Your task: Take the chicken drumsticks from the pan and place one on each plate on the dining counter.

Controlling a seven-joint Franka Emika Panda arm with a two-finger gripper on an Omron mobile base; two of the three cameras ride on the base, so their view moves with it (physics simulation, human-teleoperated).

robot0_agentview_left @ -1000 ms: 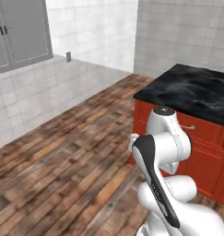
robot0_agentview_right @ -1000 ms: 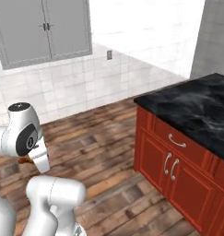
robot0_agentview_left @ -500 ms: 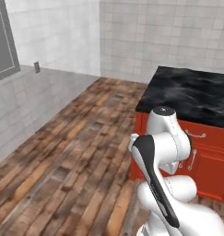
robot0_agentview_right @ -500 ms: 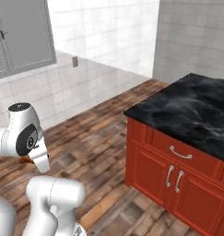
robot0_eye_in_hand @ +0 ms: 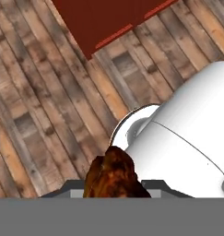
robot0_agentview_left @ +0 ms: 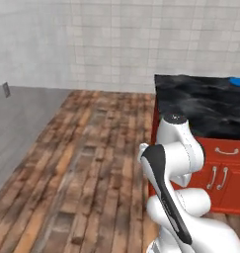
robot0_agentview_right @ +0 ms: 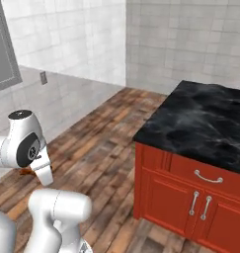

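Observation:
One chicken drumstick (robot0_eye_in_hand: 114, 177), orange-brown and glistening, sits at the bottom of the hand view, right where my gripper (robot0_eye_in_hand: 115, 186) is shut on it; the meat covers the fingertips. Below it lies wooden floor, with the corner of a red cabinet at the top. The arm is folded close over the base. The dining counter (robot0_agentview_left: 200, 106) (robot0_agentview_right: 205, 123), black veined marble, stands ahead to the right. A sliver of the blue plate (robot0_agentview_left: 238, 81) shows on its far right edge. The pan and the white plate are out of view.
The counter's near face is red with handled doors and a drawer (robot0_agentview_right: 208, 177) (robot0_agentview_left: 225, 150). Wooden plank floor (robot0_agentview_left: 87, 163) stretches to the left. Tiled walls (robot0_agentview_left: 116, 44) close off the back, and a small wall socket (robot0_agentview_right: 43, 77) is mounted on the left one.
The whole picture has shifted in both base views: the base has turned, so the counter shows more fully and the grey wall cabinets have slid off left. The arm keeps its folded pose.

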